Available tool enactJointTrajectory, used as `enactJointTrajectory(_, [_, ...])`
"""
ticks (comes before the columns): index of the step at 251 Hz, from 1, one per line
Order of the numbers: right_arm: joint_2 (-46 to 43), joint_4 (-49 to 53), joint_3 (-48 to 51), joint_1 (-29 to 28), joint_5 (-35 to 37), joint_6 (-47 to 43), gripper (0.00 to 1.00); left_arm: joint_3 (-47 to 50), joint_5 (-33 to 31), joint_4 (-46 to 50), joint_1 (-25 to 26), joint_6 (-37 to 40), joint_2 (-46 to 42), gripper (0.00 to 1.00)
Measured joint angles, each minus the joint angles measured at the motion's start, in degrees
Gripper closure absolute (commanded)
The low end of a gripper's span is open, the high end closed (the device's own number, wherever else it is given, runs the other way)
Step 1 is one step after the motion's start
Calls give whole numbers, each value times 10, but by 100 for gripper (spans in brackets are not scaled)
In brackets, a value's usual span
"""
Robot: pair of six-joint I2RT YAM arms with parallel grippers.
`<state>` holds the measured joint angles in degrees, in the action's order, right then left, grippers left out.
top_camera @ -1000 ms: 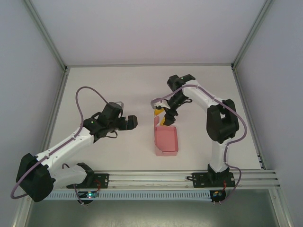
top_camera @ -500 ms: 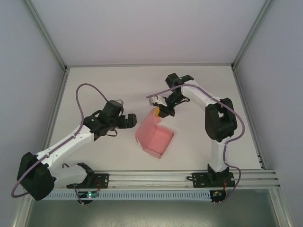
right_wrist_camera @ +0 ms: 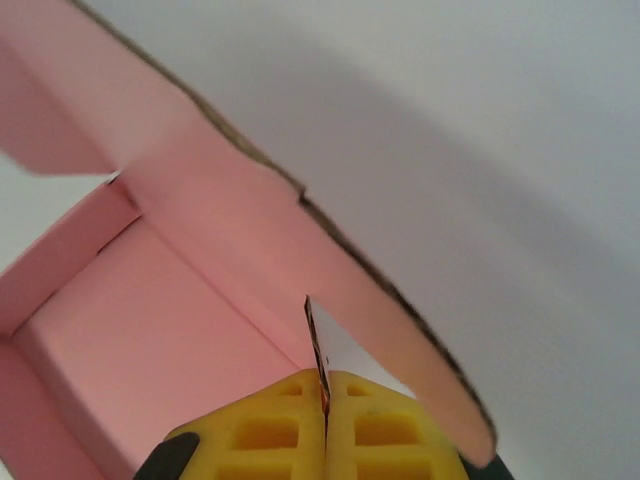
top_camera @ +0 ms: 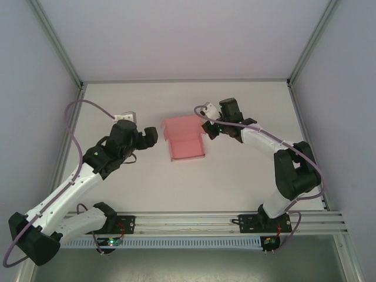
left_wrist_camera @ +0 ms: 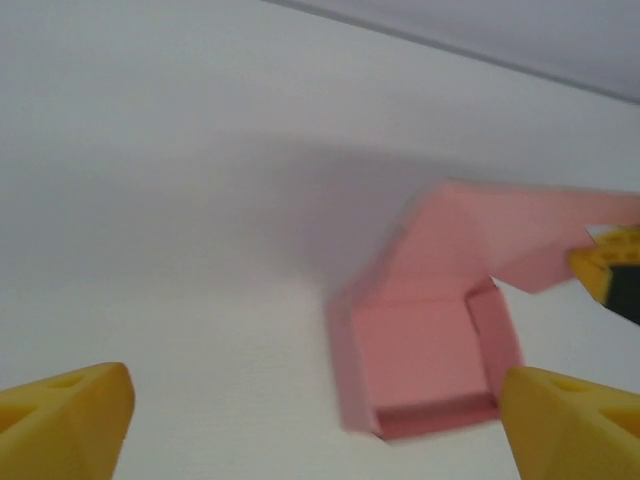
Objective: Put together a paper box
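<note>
The box (top_camera: 184, 144) lies open on the bench (top_camera: 235, 182), just ahead of our spread left jaws and apart from them. Our right jaws are pressed together on its thin card edge. We think the left jaws should brace the opposite lid flap before folding, gently.

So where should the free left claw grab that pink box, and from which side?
Probably the left side flap of the paper box's raised lid, coming from the left. It's thin standing card that the open left gripper could straddle, opposite the right gripper, which is shut on the lid's edge.
</note>
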<state>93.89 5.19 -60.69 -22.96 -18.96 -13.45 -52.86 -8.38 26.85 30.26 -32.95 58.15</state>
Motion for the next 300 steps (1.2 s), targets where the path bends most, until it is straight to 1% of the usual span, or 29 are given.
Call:
enactJointTrajectory(15, [0,-20,3,-6,12,20,100,-2,31,-21,0,6,34,22])
enactJointTrajectory(25, [0,-33,6,-9,16,33,100,-5,49,-29,0,14,64,26])
enactJointTrajectory(38, [0,-48,8,-10,17,45,100,-14,61,-35,0,24,105,27])
enactJointTrajectory(57, [0,-59,11,-13,19,52,100,-32,68,-40,0,43,157,26])
enactJointTrajectory(78, [0,-63,12,-16,20,56,100,-54,70,-50,-3,68,193,25])
enactJointTrajectory(89, [0,-63,12,-16,20,56,100,-68,72,-55,-11,80,207,27])
enactJointTrajectory(103, [0,-63,12,-16,20,56,100,-87,83,-59,-28,94,223,32])
enactJointTrajectory(121, [0,-63,12,-15,17,56,100,-114,101,-70,-59,114,250,41])
enactJointTrajectory(143, [1,-63,12,-15,14,54,100,-139,143,-84,-83,142,287,47])
enactJointTrajectory(156, [4,-63,12,-15,13,54,100,-148,171,-85,-86,155,307,51])
enactJointTrajectory(178, [11,-63,12,-13,9,54,100,-151,206,-85,-85,178,328,60])
enactJointTrajectory(190, [14,-62,12,-11,7,54,100,-152,212,-84,-85,184,335,65])
enactJointTrajectory(203, [16,-61,12,-8,5,54,100,-158,214,-79,-85,196,343,67])
enactJointTrajectory(212, [17,-58,11,-7,5,54,100,-165,215,-78,-85,200,350,73])
enactJointTrajectory(220, [17,-57,10,-5,4,53,100,-170,214,-78,-85,206,354,76])
enactJointTrajectory(254, [20,-54,3,0,5,52,100,-186,212,-76,-85,215,368,77])
enactJointTrajectory(268, [20,-54,2,0,5,52,100,-195,209,-73,-85,219,377,76])
enactJointTrajectory(287, [23,-54,0,0,5,52,100,-204,202,-68,-85,223,388,71])
enactJointTrajectory(300, [24,-53,-1,0,3,52,100,-205,197,-66,-85,227,392,71])
